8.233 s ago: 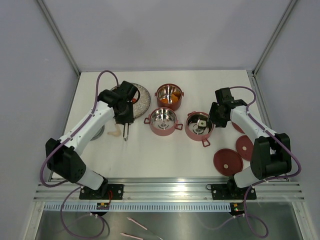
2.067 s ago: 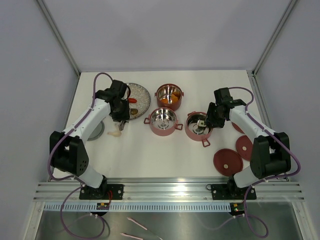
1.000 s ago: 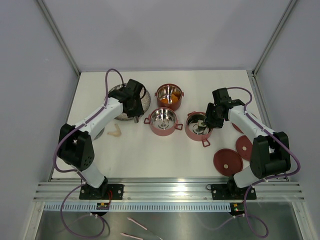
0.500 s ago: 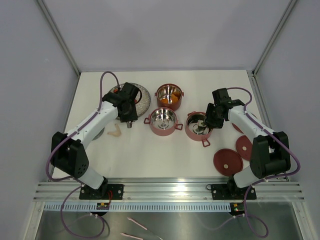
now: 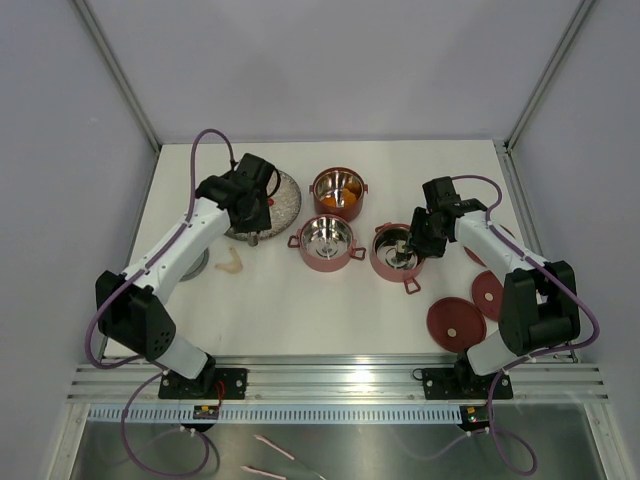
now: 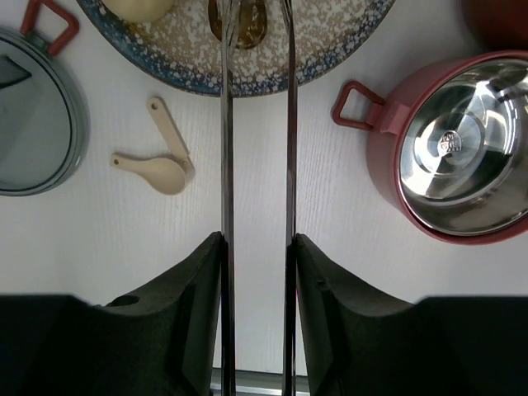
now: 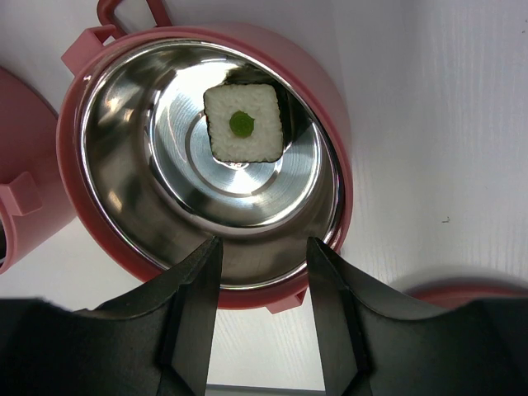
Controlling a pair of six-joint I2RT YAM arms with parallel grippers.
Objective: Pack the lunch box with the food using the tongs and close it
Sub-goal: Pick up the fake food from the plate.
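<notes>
Tongs are clamped in the left gripper, their arms reaching over the speckled plate, one crossing a brown piece lying on it. Well right of the plate, the right gripper hangs open, empty, over a red tier holding a white square roll.

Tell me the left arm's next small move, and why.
Probably squeeze the left gripper to pinch the tongs shut. Their blades stand apart and reach over the speckled plate, with a brown piece lying at the left blade, partly in the gap. Nothing is picked up yet, and the red pot beside the plate looks empty.
</notes>
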